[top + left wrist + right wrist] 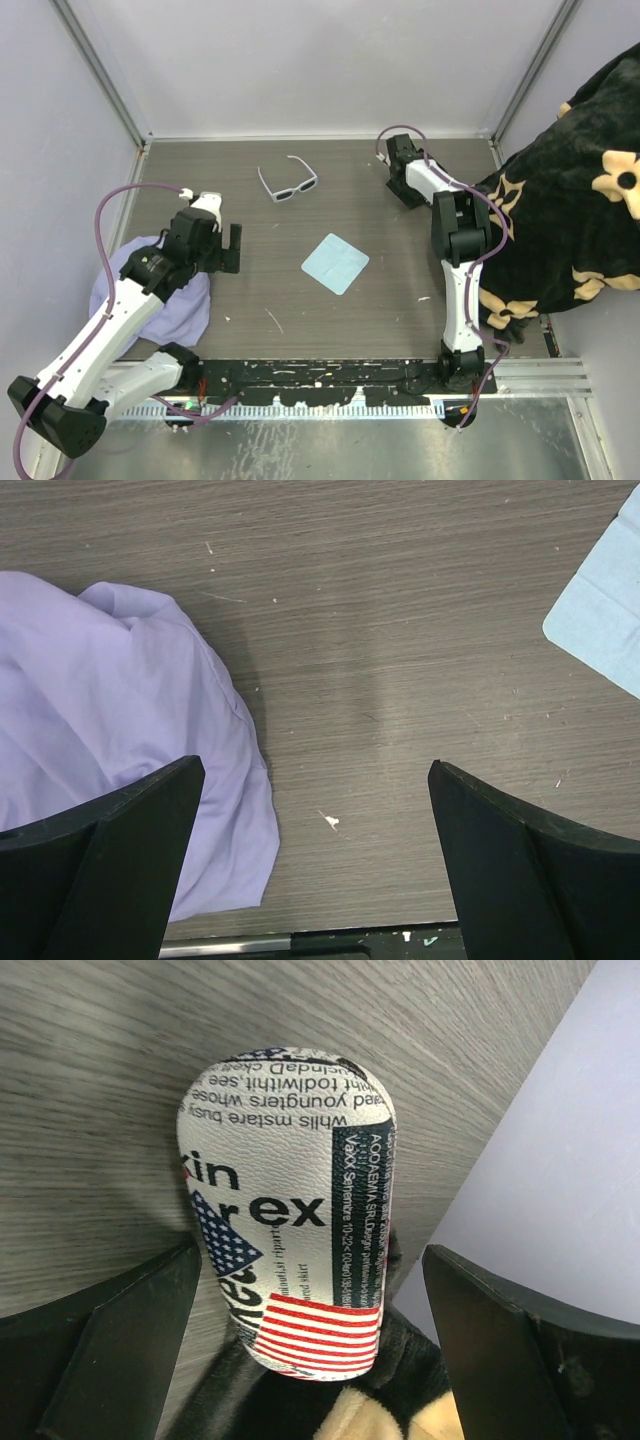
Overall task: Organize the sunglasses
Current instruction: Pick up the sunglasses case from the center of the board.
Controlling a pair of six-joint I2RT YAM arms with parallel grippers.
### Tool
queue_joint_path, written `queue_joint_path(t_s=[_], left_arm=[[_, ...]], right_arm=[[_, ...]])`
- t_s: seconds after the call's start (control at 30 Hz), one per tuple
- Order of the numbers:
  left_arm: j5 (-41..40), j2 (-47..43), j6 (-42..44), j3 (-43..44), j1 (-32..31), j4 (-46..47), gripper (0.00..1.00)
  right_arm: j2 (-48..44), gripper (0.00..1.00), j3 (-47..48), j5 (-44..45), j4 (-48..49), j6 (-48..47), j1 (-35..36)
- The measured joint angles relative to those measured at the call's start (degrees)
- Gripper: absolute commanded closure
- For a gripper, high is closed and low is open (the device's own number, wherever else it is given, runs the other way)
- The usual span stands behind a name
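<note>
The right gripper (310, 1260) hung spread wide around the oblong flag-patterned soft case (290, 1200), not touching it: fetching the case looked to be the step in hand.

On the dark wood-grain table (400, 290), a black floral fleece blanket (570, 200) was bunched at the right edge, and a crumpled lavender cloth (100, 710) lay beside the left gripper (315, 770), which was wide and empty. The light blue square cloth (335, 263) lay mid-table. The white-framed sunglasses (288, 183), dark-lensed with temples open, sat untouched near the far wall. Next, the right fingers would need to close squarely on the case.
</note>
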Motion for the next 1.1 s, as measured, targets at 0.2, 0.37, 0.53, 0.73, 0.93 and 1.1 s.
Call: queue_joint_path(t_s=[0.2,0.37,0.53,0.73,0.93,1.1], left_arm=[[0.2,0.6,0.0,0.0,0.0,0.0,0.02],[0.2,0.6,0.0,0.0,0.0,0.0,0.02],[0.2,0.9,0.0,0.0,0.0,0.0,0.02],[0.2,1.2,0.0,0.0,0.0,0.0,0.02],[-1.2,0.7,-0.4,-0.7,0.0,0.4,0.02],[-2.1,-2.3,-0.7,-2.0,0.0,1.5,0.02]], right_arm=[[0.6,0.00,0.3,-0.1,0.0,-0.5,-0.8],[0.7,0.14,0.8,-1.0,-0.5,-0.5,-1.2],[1.1,0.28,1.0,-2.3,-1.2,-0.4,-1.5],[1.2,0.44,1.1,-2.8,-1.8,-0.1,-1.5],[1.2,0.62,3.0,-2.7,-3.1,1.0,-1.5],[0.8,0.95,6.8,-1.8,-3.4,2.2,-0.6]])
